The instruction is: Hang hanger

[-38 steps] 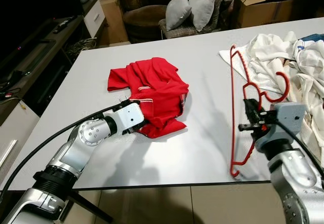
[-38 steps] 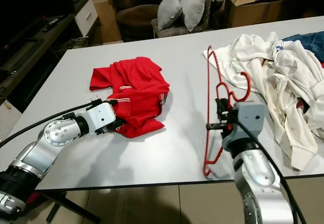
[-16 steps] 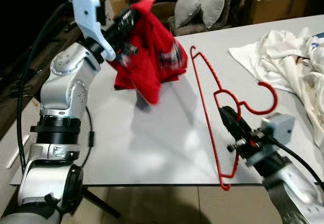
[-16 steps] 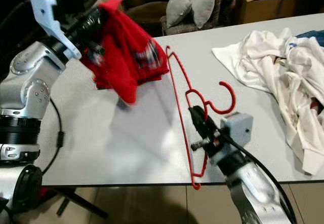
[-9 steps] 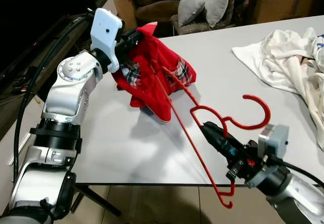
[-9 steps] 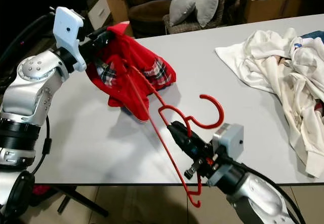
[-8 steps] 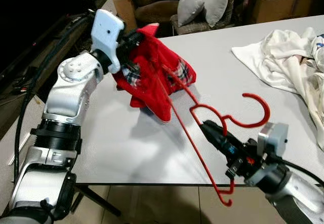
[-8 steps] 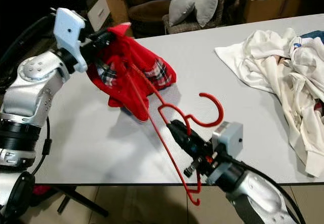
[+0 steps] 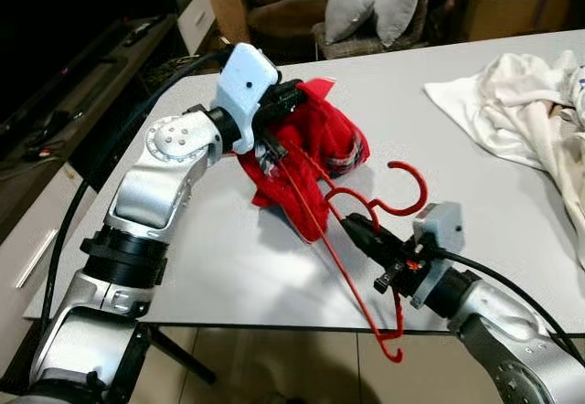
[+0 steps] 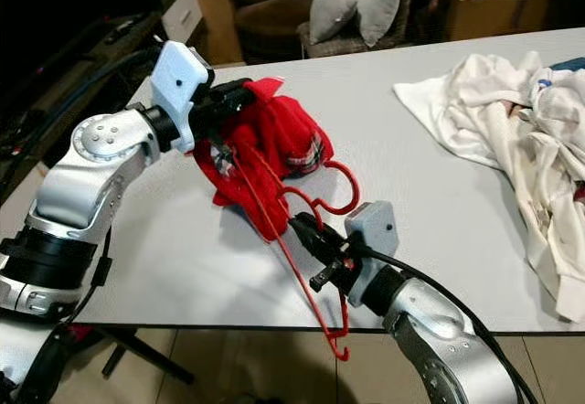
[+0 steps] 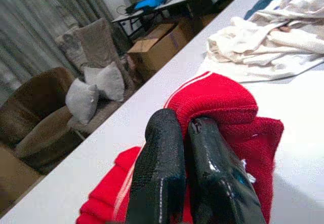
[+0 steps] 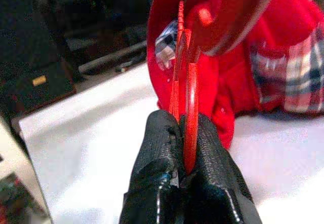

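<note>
We note left gripper [image 9: 285, 101] clamped on knit red shirt [image 9: 315, 153], right gripper [image 9: 356, 230] pinching thin red plastic hanger [image 9: 343, 230] between its fingers.

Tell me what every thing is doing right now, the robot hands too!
left gripper: shut on the red shirt, holding it up above the table
red shirt: bunched, hanging from the left gripper, one hanger arm poked into it
right gripper: shut on the red hanger
red hanger: lifted, tilted, hook up
white clothes: crumpled heap lying on the table
table: bearing the white clothes
</note>
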{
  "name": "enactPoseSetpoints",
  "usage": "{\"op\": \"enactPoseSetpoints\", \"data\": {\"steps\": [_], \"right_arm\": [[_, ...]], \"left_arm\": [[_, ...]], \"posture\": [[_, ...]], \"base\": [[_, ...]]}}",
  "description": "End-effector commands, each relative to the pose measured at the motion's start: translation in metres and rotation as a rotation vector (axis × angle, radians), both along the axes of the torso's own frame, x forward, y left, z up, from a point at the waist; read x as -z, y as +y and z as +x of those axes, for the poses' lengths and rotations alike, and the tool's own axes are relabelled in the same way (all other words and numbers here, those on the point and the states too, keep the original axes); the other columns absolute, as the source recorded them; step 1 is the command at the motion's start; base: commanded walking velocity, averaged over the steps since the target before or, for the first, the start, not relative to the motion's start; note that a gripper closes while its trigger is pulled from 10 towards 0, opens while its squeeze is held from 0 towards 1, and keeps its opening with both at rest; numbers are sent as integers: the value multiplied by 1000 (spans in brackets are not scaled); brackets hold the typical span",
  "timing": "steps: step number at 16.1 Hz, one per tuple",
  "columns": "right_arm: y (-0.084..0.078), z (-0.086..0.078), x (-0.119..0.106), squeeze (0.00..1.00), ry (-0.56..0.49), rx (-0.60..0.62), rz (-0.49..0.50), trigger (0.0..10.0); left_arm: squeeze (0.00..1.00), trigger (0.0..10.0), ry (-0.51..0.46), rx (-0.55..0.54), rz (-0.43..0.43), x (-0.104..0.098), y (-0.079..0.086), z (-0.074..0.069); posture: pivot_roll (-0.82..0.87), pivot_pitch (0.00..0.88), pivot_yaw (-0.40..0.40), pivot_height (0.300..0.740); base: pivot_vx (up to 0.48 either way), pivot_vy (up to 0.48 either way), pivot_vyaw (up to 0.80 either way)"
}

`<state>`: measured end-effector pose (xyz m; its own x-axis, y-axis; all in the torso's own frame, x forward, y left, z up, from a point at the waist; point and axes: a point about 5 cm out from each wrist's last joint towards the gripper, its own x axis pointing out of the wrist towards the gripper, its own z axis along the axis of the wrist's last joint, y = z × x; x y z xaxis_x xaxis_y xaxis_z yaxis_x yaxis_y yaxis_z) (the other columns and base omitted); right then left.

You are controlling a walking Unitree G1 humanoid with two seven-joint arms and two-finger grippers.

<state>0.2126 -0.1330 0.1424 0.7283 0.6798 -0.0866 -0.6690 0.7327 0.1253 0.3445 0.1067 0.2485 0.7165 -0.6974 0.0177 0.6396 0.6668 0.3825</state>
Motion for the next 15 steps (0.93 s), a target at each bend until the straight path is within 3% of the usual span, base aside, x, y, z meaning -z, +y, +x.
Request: {"op": "enactPoseSetpoints", "data": {"steps": [1, 3, 4, 5, 6, 7, 11, 13, 14, 15], "right_arm": [[3, 1, 2, 0, 12, -6, -20, 10000], [-3, 12, -3, 0, -21, 87, -2, 10000], [-3, 17, -9, 0, -44, 106, 40, 10000], [-2, 19, -14, 0, -61, 105, 70, 10000], [-3, 19, -15, 0, -64, 104, 76, 10000], [-2, 19, -18, 0, -73, 97, 99, 10000], [-3, 20, -18, 0, -68, 99, 106, 10000], [-6, 20, -17, 0, -57, 107, 125, 10000], [-7, 21, -17, 0, -56, 113, 132, 10000], [-7, 21, -17, 0, -56, 116, 136, 10000]], "left_arm": [[0, 0, -25, -33, 15, -6, 5, 3], [0, 0, -7, -5, 9, -5, 2, -2], [0, 5961, -2, 8, 28, -1, -1, -5], [718, 10000, 35, 58, -1, 2, -6, -10], [718, 10000, 41, 65, -12, 3, -7, -10], [1000, 10000, 62, 110, -11, 6, -11, -17], [1000, 10000, 104, 257, -36, 11, -21, -39], [1000, 10000, 84, 241, -42, 11, -15, -46], [467, 10000, 77, 206, -63, 10, -8, -46], [431, 10000, 76, 196, -75, 9, -5, -47]], "posture": [[-129, 0, 181, 740], [-138, 0, 176, 740], [-145, 0, 174, 740], [-149, 0, 172, 740], [-153, 0, 167, 740], [-158, 0, 162, 740], [-162, 0, 148, 740], [-152, 0, 137, 740], [-151, 0, 136, 740], [-151, 0, 136, 740]], "base": [[0, 0, 0], [0, 0, 0], [0, 0, 0], [0, 0, 0], [0, 0, 0], [0, 0, 0], [0, 0, 0], [0, 0, 0], [0, 0, 0], [0, 0, 0]]}}
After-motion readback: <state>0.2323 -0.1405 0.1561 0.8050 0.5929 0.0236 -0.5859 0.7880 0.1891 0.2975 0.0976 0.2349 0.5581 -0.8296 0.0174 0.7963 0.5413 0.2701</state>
